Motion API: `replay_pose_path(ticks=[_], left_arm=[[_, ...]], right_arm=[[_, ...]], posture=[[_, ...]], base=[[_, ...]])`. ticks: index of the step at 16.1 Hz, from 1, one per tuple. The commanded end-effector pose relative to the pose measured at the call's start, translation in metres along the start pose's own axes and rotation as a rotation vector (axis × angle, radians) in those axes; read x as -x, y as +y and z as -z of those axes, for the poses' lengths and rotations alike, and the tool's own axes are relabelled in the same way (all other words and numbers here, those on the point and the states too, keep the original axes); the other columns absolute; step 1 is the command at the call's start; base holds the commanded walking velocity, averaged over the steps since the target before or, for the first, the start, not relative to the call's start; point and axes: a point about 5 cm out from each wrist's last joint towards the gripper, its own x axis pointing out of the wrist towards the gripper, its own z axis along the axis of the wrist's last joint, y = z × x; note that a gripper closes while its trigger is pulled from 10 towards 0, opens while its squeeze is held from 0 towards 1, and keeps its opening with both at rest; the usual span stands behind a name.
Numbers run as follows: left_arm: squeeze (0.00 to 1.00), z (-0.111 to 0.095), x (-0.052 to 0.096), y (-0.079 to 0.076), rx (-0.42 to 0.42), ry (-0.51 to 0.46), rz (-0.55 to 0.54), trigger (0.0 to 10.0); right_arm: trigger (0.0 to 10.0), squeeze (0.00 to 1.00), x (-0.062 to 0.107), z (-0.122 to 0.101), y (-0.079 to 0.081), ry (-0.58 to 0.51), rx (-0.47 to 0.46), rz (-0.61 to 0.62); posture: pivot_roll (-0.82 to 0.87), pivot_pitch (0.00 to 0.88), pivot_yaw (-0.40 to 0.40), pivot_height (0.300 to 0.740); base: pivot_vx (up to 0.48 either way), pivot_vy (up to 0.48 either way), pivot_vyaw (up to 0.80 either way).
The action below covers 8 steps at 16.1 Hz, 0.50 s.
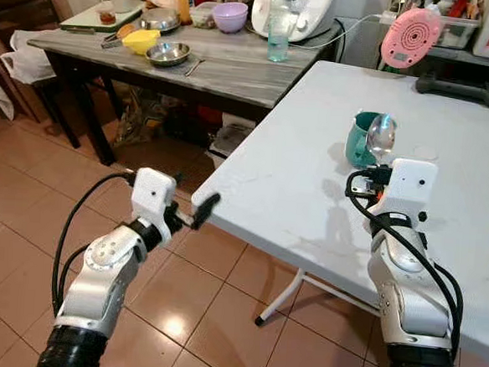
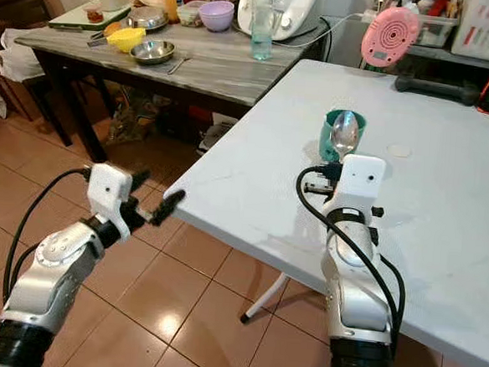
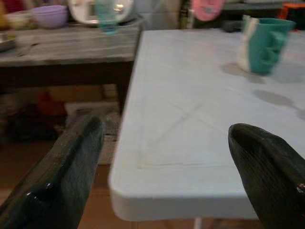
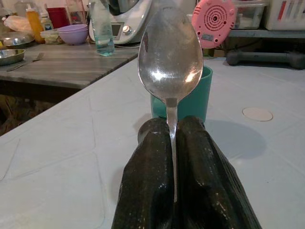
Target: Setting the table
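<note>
My right gripper (image 4: 172,138) is shut on the handle of a silver spoon (image 4: 170,55), whose bowl points up and away from the fingers. It hovers over the white folding table (image 1: 297,154), just short of a teal mug (image 1: 362,137) that stands upright on it. My left gripper (image 1: 194,211) is open with nothing between its fingers, held at the table's near left corner (image 3: 143,191), higher than the edge. In the left wrist view the teal mug (image 3: 264,45) sits far across the tabletop.
A grey wooden table (image 1: 194,62) stands to the back left with a yellow bowl (image 1: 141,40), steel bowls (image 1: 168,54), a purple bowl (image 1: 229,16) and a water bottle (image 1: 278,26). A pink round device (image 1: 410,35) sits behind the white table. Tiled floor (image 1: 24,218) lies below.
</note>
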Motion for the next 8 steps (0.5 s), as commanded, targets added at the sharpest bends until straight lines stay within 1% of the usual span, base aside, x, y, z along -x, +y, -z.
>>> replay_pose_path(ticks=[1,2,3,6,8], left_arm=[[0.00,-0.0019,-0.0007,0.0072,-0.016,-0.007,-0.042,10.0],[0.00,-0.0014,-0.0014,0.0064,-0.002,-0.013,-0.044,10.0],[0.00,-0.0013,-0.0019,0.0059,-0.011,-0.015,-0.041,10.0],[0.00,-0.0022,-0.0055,0.0047,-0.009,-0.027,-0.046,10.0],[0.00,-0.0032,-0.0081,0.0034,-0.008,-0.031,-0.044,10.0]], right_arm=[[10.0,0.00,0.0005,-0.0082,0.0047,-0.035,-0.007,-0.016],[10.0,0.00,0.0007,-0.0082,0.0049,-0.037,0.002,-0.019],[10.0,0.00,0.0009,-0.0086,0.0057,-0.040,0.003,-0.022],[10.0,0.00,-0.0003,-0.0094,0.0058,-0.042,0.003,-0.023],[10.0,0.00,-0.0008,-0.0093,0.0051,-0.039,0.003,-0.020]], posture=[[-0.08,0.000,0.069,0.740],[-0.08,0.000,0.069,0.740],[-0.08,0.000,0.069,0.740],[-0.08,0.000,0.069,0.740],[-0.08,0.000,0.073,0.740]], base=[[0.000,0.000,-0.45],[0.000,0.000,-0.44],[0.000,0.240,-0.43],[0.000,0.314,-0.46],[0.000,0.322,-0.66]])
